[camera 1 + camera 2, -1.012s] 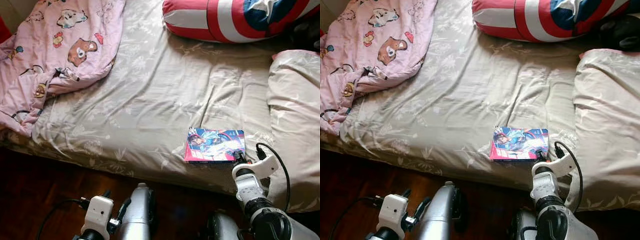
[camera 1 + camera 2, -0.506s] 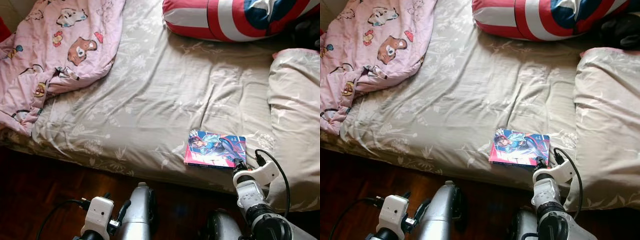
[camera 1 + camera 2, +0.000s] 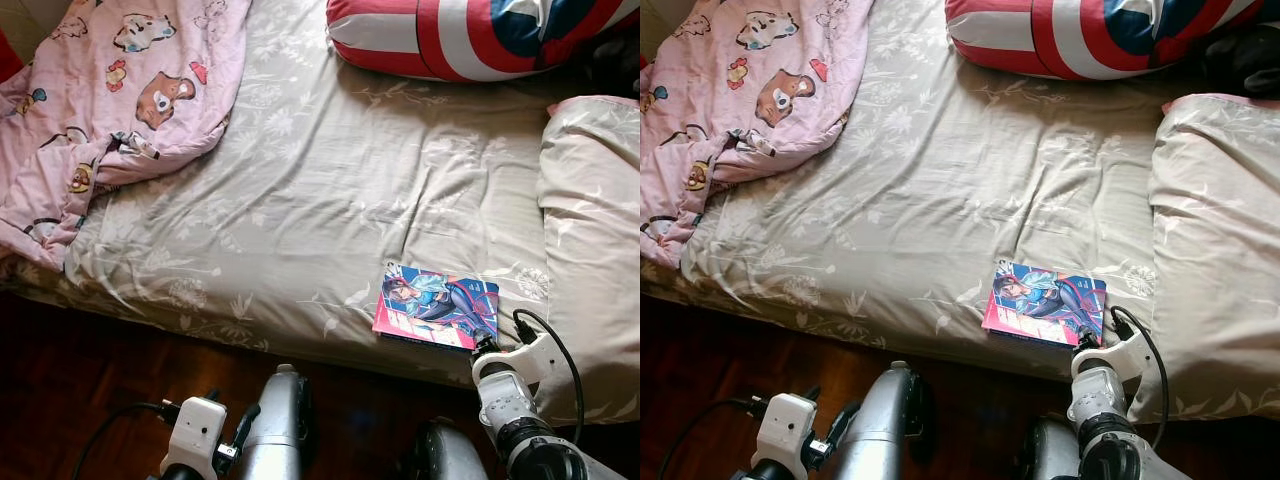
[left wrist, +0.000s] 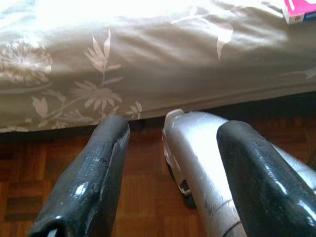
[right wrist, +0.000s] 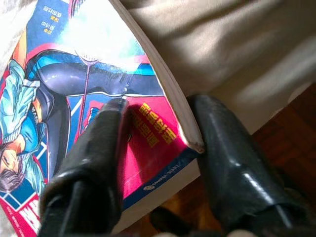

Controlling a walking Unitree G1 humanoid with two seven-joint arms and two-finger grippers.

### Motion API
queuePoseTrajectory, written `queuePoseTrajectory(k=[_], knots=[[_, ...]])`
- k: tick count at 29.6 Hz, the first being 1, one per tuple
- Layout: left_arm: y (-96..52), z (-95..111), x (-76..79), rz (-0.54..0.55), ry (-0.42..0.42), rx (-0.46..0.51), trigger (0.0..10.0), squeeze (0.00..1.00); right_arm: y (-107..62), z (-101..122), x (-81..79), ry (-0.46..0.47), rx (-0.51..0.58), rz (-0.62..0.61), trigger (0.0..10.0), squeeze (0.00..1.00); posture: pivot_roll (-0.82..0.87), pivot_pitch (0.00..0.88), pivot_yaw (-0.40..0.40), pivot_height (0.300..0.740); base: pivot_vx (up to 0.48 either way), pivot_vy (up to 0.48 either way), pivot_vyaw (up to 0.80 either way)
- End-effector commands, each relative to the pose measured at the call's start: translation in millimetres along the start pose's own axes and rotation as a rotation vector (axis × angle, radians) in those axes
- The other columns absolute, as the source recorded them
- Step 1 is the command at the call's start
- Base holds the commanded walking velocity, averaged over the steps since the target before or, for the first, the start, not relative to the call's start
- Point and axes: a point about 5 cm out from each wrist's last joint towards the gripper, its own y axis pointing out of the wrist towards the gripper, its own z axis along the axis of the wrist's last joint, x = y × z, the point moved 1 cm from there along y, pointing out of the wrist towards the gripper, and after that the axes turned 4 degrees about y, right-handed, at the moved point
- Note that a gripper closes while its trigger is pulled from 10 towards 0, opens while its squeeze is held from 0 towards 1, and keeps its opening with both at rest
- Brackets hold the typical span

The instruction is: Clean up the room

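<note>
Left eye view: the comic book [image 3: 436, 305] lies flat, cover up, on the grey floral bed sheet [image 3: 300, 190] near the bed's front edge, just beside the grey pillow [image 3: 595, 240] on the robot's right. Its long axis runs roughly parallel to the bed's front edge, slightly rotated, with the end on the robot's right lying nearer the robot. The right gripper [image 3: 484, 343] meets the book at its near corner on the robot's right. A pink cartoon-print blanket [image 3: 110, 90] is bunched at the far left, and a red, white and blue round cushion [image 3: 470, 35] lies at the far side of the bed. The left arm hangs low over the dark wooden floor [image 3: 90, 380]. Right eye view: the same layout appears; the book [image 3: 1044, 303] rests between the sheet's open middle and the pillow [image 3: 1215, 240], with the right gripper [image 3: 1086, 344] touching its near corner. Left wrist view: the left gripper [image 4: 168, 163] hangs with its two black fingers spread wide, holding nothing, above the parquet floor and facing the bed's side; a pink corner of the book [image 4: 300, 11] lies on the mattress top. Right wrist view: the right gripper [image 5: 160, 148] straddles the book's corner, one finger [image 5: 101, 148] on the pink cover and the other finger [image 5: 232, 158] beyond the page edge; the fingers are still apart.
</note>
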Motion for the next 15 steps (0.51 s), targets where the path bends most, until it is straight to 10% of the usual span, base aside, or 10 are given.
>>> queuePoseTrajectory(k=[1,2,3,4,5,13,15], knots=[[-7.7,-13.2,-1.0,0.001,0.011,-0.054,10.0,0.0,-2.5,-8.1,8.5,-0.049,-0.032,-0.025,10.0,1.0,0.33,0.366,0.108,0.652,0.0,0.0,0.0],[-7.5,-14.0,-1.0,0.001,0.011,-0.056,10.0,0.0,-2.3,-8.9,6.3,-0.082,-0.038,-0.012,10.0,0.76,0.33,0.366,0.108,0.652,0.0,0.0,0.0],[-7.1,-15.2,-1.2,0.001,0.011,-0.058,10.0,0.0,-2.0,-10.5,2.0,-0.109,-0.047,0.01,10.0,0.3,0.33,0.365,0.108,0.652,0.0,0.0,0.0],[-7.0,-15.6,-1.3,0.002,0.011,-0.059,10.0,0.0,-1.9,-10.9,0.8,-0.11,-0.049,0.015,10.0,0.3,0.33,0.365,0.108,0.652,0.0,0.0,0.0],[-7.0,-15.9,-1.2,0.003,0.012,-0.059,10.0,0.0,-1.6,-11.0,-1.0,-0.105,-0.049,0.018,10.0,0.0,0.33,0.365,0.108,0.652,0.0,0.0,0.0],[-3.9,-16.2,1.2,-0.005,0.018,-0.055,10.0,0.0,-3.2,-21.9,-1.4,-0.159,-0.097,0.007,10.0,0.0,0.32,0.357,0.107,0.652,0.0,0.0,0.0],[-2.5,-16.0,1.1,-0.005,0.019,-0.053,10.0,0.0,-3.7,-23.2,-0.1,-0.157,-0.098,0.003,10.0,1.0,0.33,0.355,0.106,0.652,0.0,0.0,0.0]])
